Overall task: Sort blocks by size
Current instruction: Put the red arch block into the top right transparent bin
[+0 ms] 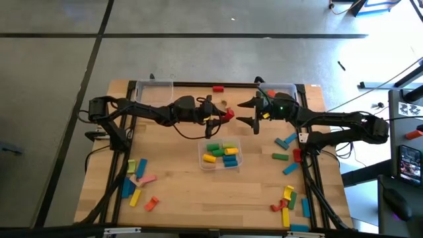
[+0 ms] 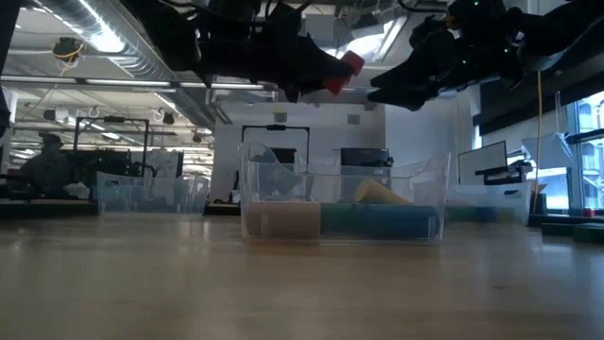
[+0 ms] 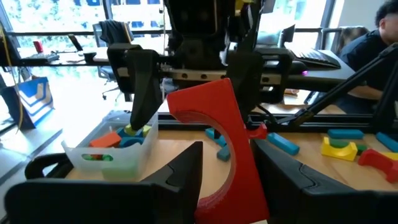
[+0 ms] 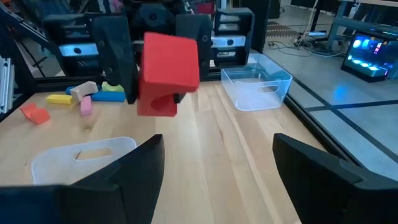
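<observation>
Left of centre in the high view: left gripper [image 1: 225, 116] raised above the table [image 1: 185, 192], fingers clamped on a red arch block [image 1: 229, 114]. In the left wrist view, red arch block [image 3: 221, 140] gripped between the two dark fingers [image 3: 180, 171], curved cut-out facing the left of the frame, flat end uppermost. In the low view, same block [image 2: 344, 69] high in the upper centre, well clear of the tabletop, at the tip of the left gripper [image 2: 326, 71].

Centre of the high view: clear bin [image 1: 221, 154] below the two grippers, holding green, yellow and blue blocks.

Right of centre: right gripper [image 1: 246, 114] facing the left one, just beside the red arch, not touching it; fingers spread wide apart, nothing between them. In the right wrist view, red arch block [image 4: 168, 71] in the upper centre, beyond the spread fingers [image 4: 134, 171].

Lower left of the high view: loose blocks [image 1: 137, 182] in yellow, blue, pink, green and orange scattered on the table. Lower right: further loose pieces [image 1: 291, 198] in blue, green, red and yellow. Upper edge: one small red block [image 1: 218, 88] between two clear bins [image 1: 153, 89] at the back corners.
</observation>
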{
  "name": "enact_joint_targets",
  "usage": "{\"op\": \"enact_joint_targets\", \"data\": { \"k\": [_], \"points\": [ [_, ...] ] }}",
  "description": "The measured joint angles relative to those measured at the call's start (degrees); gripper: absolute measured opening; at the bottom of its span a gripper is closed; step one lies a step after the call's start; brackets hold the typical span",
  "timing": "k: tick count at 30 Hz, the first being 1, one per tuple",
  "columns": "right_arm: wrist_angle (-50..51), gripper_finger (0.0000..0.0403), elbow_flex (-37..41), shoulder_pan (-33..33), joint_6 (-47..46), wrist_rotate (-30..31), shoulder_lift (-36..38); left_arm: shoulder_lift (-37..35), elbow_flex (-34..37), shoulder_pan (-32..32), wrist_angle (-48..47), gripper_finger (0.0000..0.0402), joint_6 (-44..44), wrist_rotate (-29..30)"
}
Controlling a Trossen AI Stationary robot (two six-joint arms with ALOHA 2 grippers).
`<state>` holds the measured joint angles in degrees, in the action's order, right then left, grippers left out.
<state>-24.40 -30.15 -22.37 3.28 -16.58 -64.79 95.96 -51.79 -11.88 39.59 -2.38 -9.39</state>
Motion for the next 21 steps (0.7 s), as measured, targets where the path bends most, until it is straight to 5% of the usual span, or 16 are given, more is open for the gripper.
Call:
{"op": "enact_joint_targets", "data": {
  "k": [21],
  "points": [
    [-12.58,0.0292,-0.02,8.08,-0.14,-2.47,-3.97,0.00,0.00,3.37,0.15,0.0125,-8.35,-0.97]
  ]
}}
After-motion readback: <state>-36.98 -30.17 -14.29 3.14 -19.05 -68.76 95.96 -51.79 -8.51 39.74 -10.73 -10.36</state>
